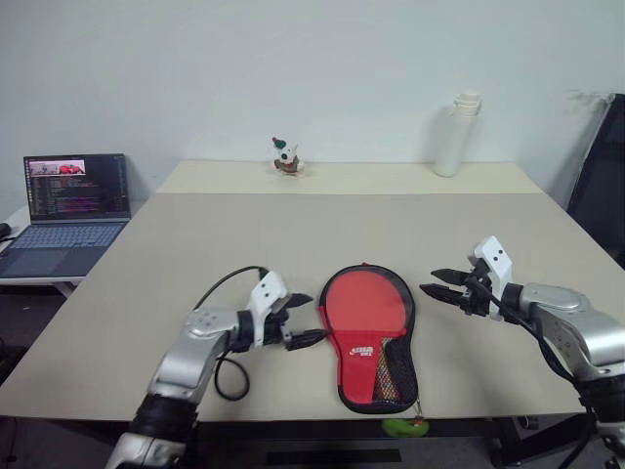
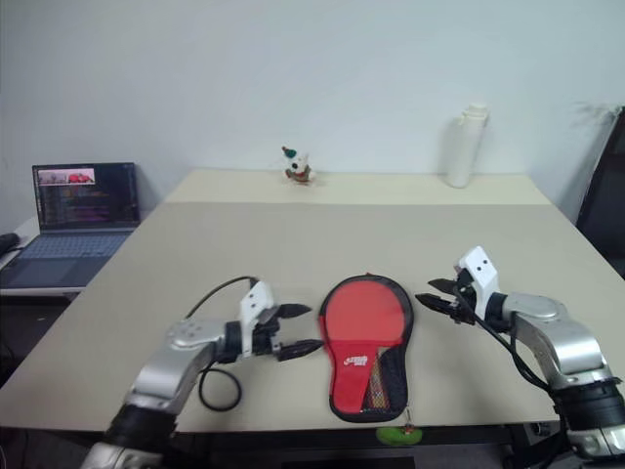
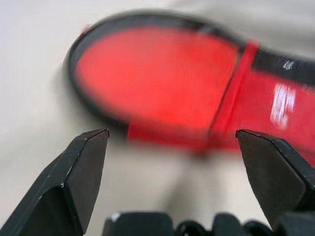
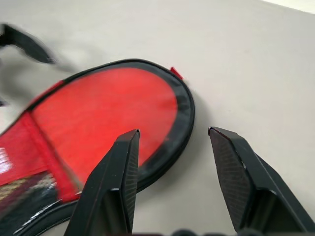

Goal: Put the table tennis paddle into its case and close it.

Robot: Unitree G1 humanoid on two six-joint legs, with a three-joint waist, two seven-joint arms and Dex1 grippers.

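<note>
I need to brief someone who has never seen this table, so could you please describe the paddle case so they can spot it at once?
Start at the wide beige table and look to its near edge, midway between the left gripper and the right gripper. The case lies flat there: paddle-shaped, red with black trim, a mesh part and a green pull tag hanging over the edge.

Red-and-black paddle-shaped case [image 1: 368,337] flat near table's front edge, green tag overhanging

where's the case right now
The case lies flat at the table's near edge, between the left gripper and the right gripper.
</note>
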